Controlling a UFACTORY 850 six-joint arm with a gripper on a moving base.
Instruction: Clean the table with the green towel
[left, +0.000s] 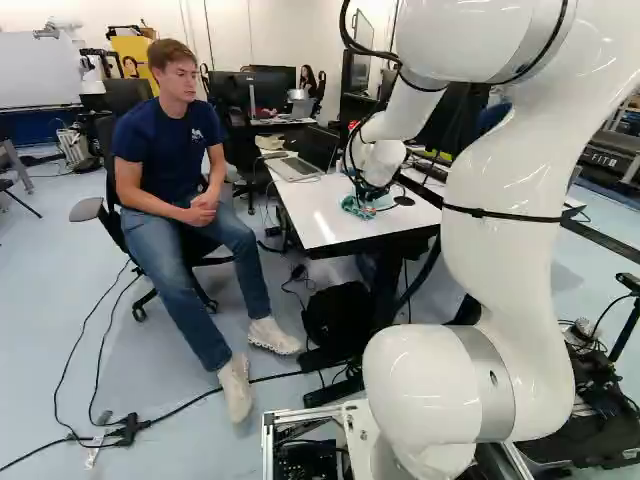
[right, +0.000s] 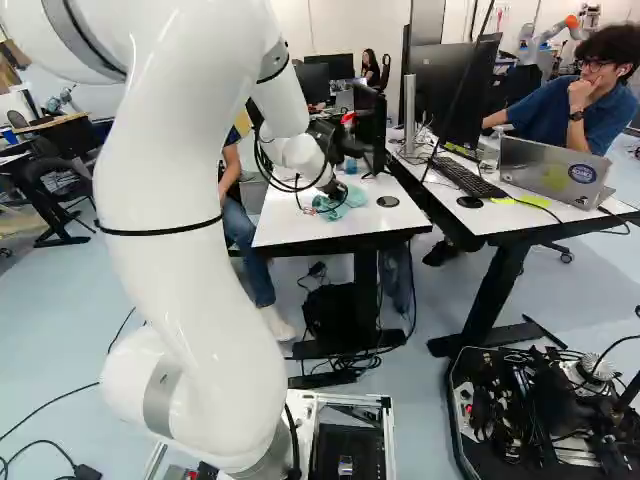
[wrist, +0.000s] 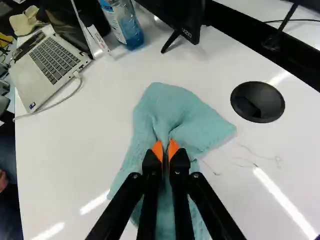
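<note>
The white arm (left: 505, 250) reaches over the table (wrist: 65, 155), its jaws clamped on a gathered fold of the green towel (wrist: 172, 107), which lies rumpled on the tabletop. Near the towel is a round black disc (wrist: 257, 102); farther off stand an open laptop (wrist: 52, 60), a bottle (wrist: 129, 34) of blue liquid and a black monitor (wrist: 175, 15).

White arm (left: 505, 235) arched, hand (right: 336, 192) lowered, fingers (wrist: 158, 151) pinched (orange pads close together)
</note>
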